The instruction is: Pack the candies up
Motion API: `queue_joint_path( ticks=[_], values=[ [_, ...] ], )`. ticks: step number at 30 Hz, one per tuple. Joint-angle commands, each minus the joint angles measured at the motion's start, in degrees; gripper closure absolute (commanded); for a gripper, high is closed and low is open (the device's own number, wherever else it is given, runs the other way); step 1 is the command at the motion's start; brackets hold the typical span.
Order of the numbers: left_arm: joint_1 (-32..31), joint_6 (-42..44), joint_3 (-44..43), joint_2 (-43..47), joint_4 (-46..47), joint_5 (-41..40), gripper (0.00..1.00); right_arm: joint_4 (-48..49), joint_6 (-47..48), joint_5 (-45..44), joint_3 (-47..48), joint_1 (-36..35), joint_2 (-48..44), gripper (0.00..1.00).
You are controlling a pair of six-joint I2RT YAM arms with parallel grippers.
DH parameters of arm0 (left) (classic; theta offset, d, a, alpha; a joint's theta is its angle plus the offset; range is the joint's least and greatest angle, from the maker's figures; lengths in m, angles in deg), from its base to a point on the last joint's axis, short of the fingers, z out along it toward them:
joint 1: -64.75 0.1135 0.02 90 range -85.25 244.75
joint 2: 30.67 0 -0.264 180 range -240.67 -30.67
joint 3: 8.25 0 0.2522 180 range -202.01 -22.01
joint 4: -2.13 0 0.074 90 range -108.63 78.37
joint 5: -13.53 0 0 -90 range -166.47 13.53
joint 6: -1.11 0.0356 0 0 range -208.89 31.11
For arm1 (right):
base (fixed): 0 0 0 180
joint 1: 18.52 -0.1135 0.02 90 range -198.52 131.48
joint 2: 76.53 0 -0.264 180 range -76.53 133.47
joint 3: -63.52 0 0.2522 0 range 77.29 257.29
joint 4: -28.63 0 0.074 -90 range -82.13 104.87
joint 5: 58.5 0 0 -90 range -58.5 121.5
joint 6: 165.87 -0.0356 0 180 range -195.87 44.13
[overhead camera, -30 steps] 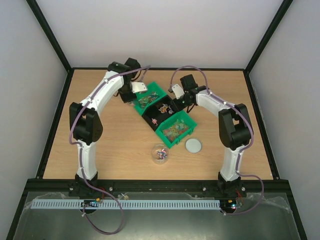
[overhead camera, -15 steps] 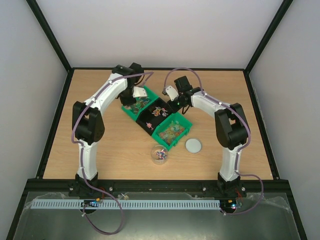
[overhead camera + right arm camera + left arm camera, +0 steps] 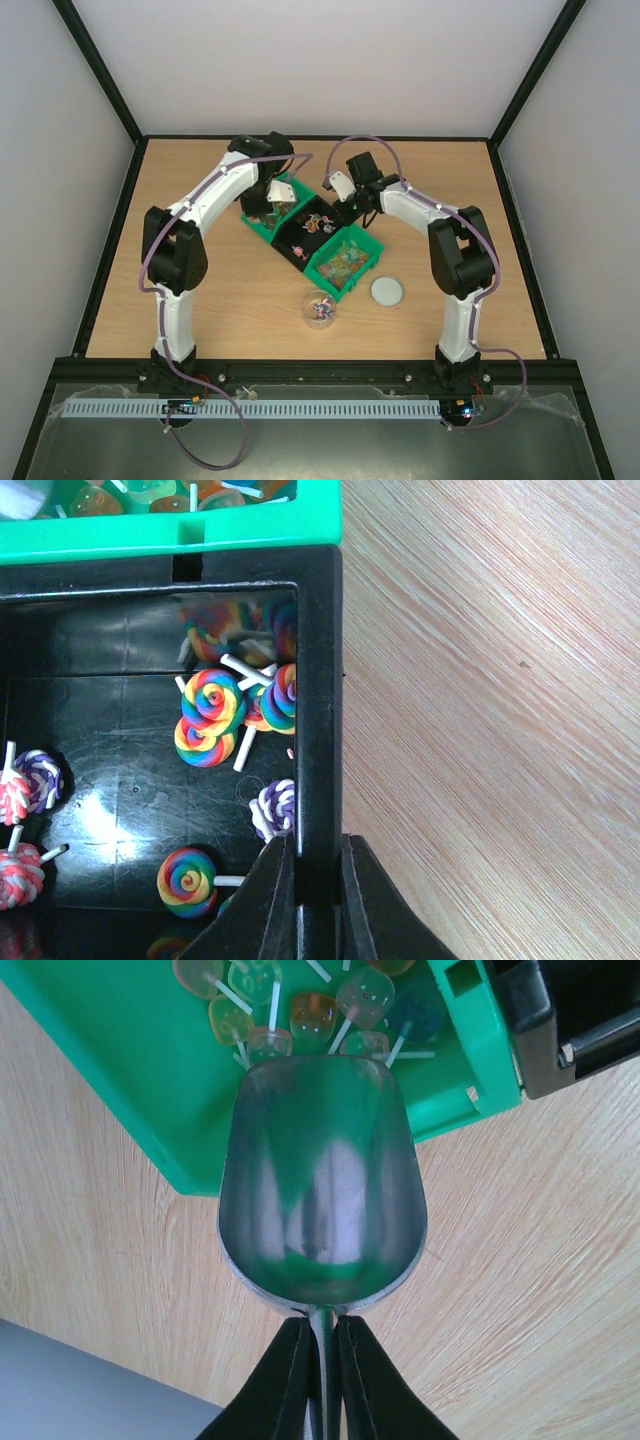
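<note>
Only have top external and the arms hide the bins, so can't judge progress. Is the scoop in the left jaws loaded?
Observer: No. Left wrist shows the scoop bowl empty, its handle pinched in the left jaws.
Operator: Where's the bowl?
Observer: Straddling the green bin wall, tip right beside the translucent stick candies; can't tell if it touches them.
Operator: Right arm?
Observer: Right wrist shows the right jaws clamped on the black bin side wall.
</note>
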Motion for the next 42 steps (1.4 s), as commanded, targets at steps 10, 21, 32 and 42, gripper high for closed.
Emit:
queue_joint_path(
  ticks=[10,21,32,42],
  values=[
    [1.3,-4.1,4.5,-4.5,-1.7,3.3,0.98,2.9,0.4,-0.5,-2.0,-1.1,-2.1,0.99],
    [3.3,-9.3,7.9,-6.3,5.0,19.9,0.98,4.9,2.2,0.9,-4.6,-1.4,-3.7,0.99],
    [3.5,-14.8,19.7,-3.1,22.8,23.5,0.98,5.3,2.6,2.6,-5.4,-1.4,-3.4,0.99],
    [3.4,-16.3,26.3,-2.3,34.6,23.0,0.98,4.6,3.2,2.9,-5.1,-1.4,-3.0,0.99]
  ],
)
